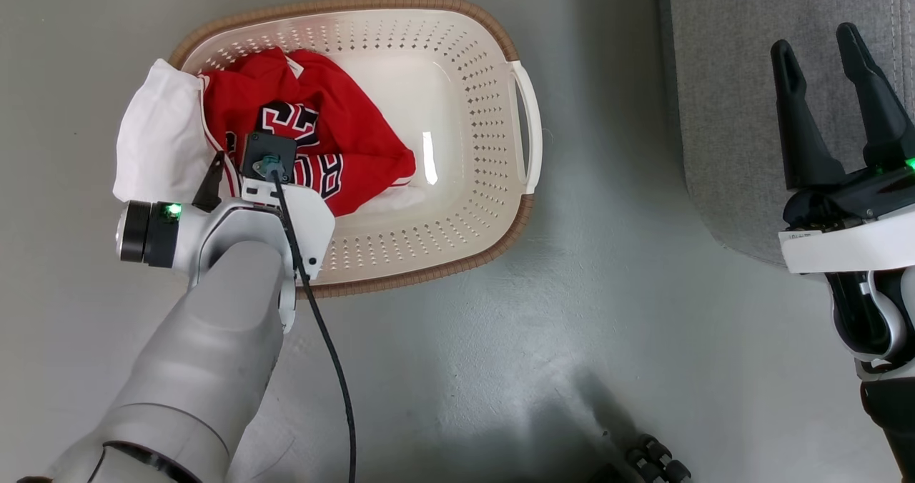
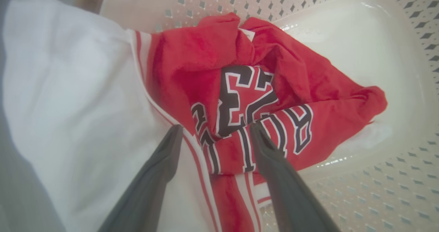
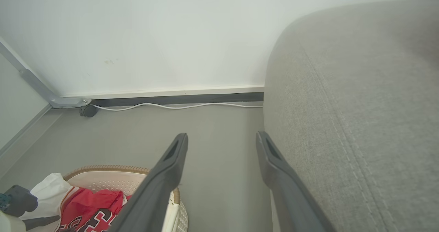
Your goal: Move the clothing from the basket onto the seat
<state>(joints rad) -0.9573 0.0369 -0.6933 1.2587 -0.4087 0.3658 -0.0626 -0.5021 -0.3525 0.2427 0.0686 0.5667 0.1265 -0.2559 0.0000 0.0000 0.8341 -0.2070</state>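
The cream basket with a brown rim sits on the floor ahead. In its left half lies a crumpled red jersey with dark block lettering; white fabric with red stripes hangs over the left rim. I cannot tell a second red garment apart from it. My left gripper is open just above the lettering, one finger on each side of a fold. My right gripper is open and empty, held above the edge of the light-grey sofa, whose rounded corner shows in the right wrist view.
The basket's right half is bare plastic, with a white handle on the sofa side. Grey floor separates basket and sofa. A white cable runs along the wall base. A black cable trails from my left wrist.
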